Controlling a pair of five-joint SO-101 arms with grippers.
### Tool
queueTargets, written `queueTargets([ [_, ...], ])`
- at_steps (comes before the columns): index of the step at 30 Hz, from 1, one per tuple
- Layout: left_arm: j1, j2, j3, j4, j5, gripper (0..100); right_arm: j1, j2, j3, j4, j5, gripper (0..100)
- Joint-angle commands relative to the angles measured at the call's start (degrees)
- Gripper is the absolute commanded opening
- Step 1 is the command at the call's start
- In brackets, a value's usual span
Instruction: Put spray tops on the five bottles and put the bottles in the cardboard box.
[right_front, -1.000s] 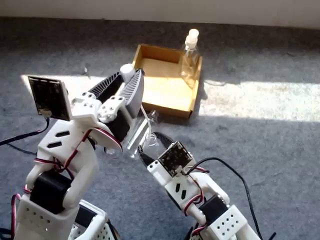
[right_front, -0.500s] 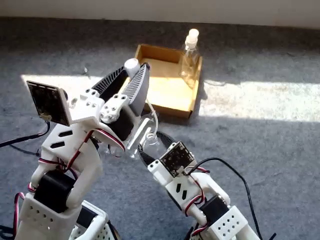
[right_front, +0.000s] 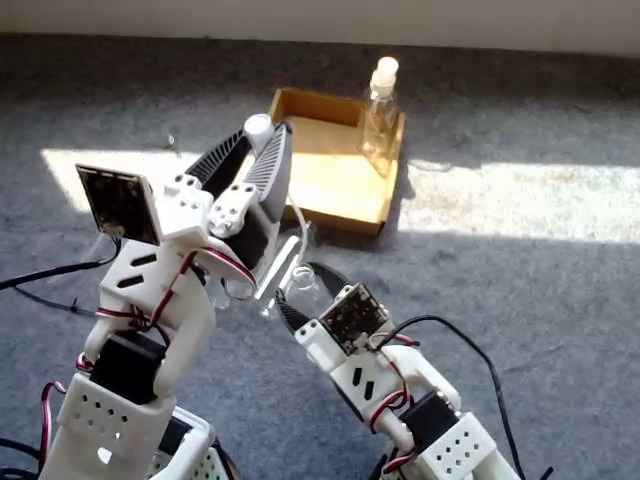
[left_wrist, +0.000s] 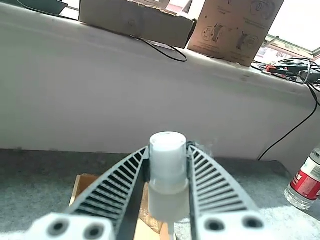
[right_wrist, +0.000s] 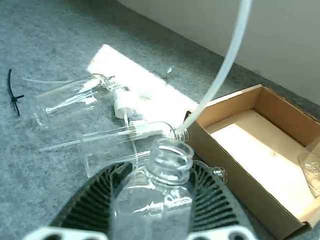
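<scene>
The left gripper (left_wrist: 168, 149) is raised above the carpet (right_front: 520, 300), its jaws closed on the white spray top (right_front: 259, 127), which sits upright between the fingertips. The top's thin dip tube (right_wrist: 227, 60) hangs down from it. The tube's lower end shows just beyond the open mouth of the held bottle (right_wrist: 150, 201), not inside it. That clear bottle has no top on it and is clamped between the jaws of the right gripper (right_wrist: 162, 169), neck pointing up and away from the arm, low over the middle of the carpet. The cardboard box (right_front: 330, 215) lies open towards the carpet's far edge, just beyond both grippers. One capped bottle (right_front: 380, 115) stands upright in the box's far right corner. Three more clear bottles lie on their sides on the carpet near the box's left side: one (right_wrist: 65, 102) with its neck end by the sunlit patch, the others (right_wrist: 117, 145) just beside the right gripper.
</scene>
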Motion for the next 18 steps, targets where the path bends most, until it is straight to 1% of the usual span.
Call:
queueTargets([
  [1, -0.48, -0.22, 0.22, -0.70, -0.53, 5, -0.48, -0.84, -0.84, 0.04, -0.44, 0.4],
  [4, 1.36, -0.31, 0.57, -0.18, -0.26, 5, -0.40, -0.84, -0.84, 0.04, -0.44, 0.4],
  [9, 4.88, -0.75, 0.48, 4.75, -0.26, 5, 0.40, -0.84, -0.84, 0.04, -0.53, 0.4],
  [13, 5.23, -0.48, 0.57, 6.33, -0.18, 5, 3.21, -0.84, -0.84, 0.04, -0.70, 0.4],
  [18, 5.23, -0.84, 0.48, 8.88, -0.18, 5, 3.91, -0.84, -0.84, 0.04, -0.79, 0.4],
])
